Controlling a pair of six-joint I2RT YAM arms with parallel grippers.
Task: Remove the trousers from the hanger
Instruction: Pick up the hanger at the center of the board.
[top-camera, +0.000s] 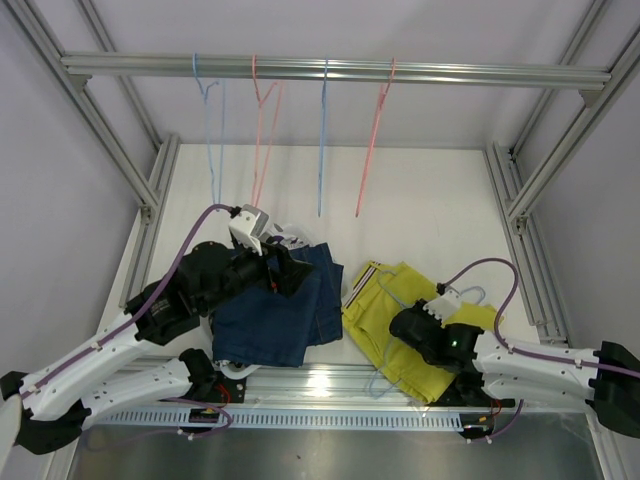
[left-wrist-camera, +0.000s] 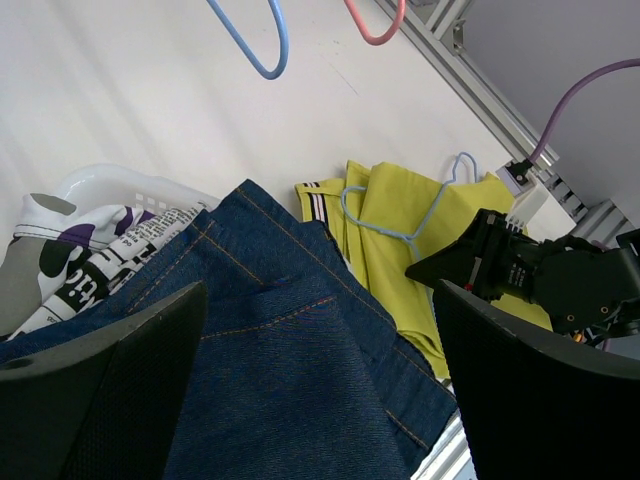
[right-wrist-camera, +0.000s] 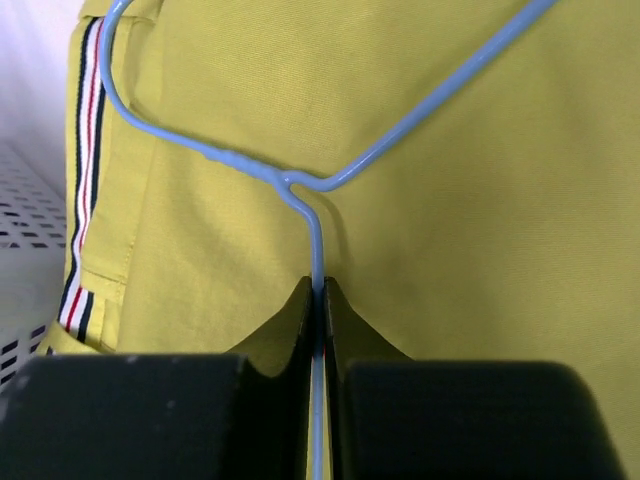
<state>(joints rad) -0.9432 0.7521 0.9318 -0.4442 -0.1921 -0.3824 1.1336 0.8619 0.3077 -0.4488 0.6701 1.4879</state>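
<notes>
1. The left gripper (left-wrist-camera: 320, 300) is spread wide; it holds nothing; it hangs over the navy trousers (top-camera: 275, 320).
2. The navy trousers lie folded near the front of the table (top-camera: 450, 220); they cover part of a white basket (left-wrist-camera: 110, 182); camouflage trousers (left-wrist-camera: 40, 250) and white trousers with black print (left-wrist-camera: 135, 245) peek out from under them.
3. The yellow trousers (top-camera: 385, 310) lie flat on the table, just beside the navy ones on the right; a blue hanger (right-wrist-camera: 290, 180) lies on them.
4. The right gripper (right-wrist-camera: 318, 300) is pressed together; it pinches the thin wire of the blue hanger, right over the yellow cloth.
</notes>
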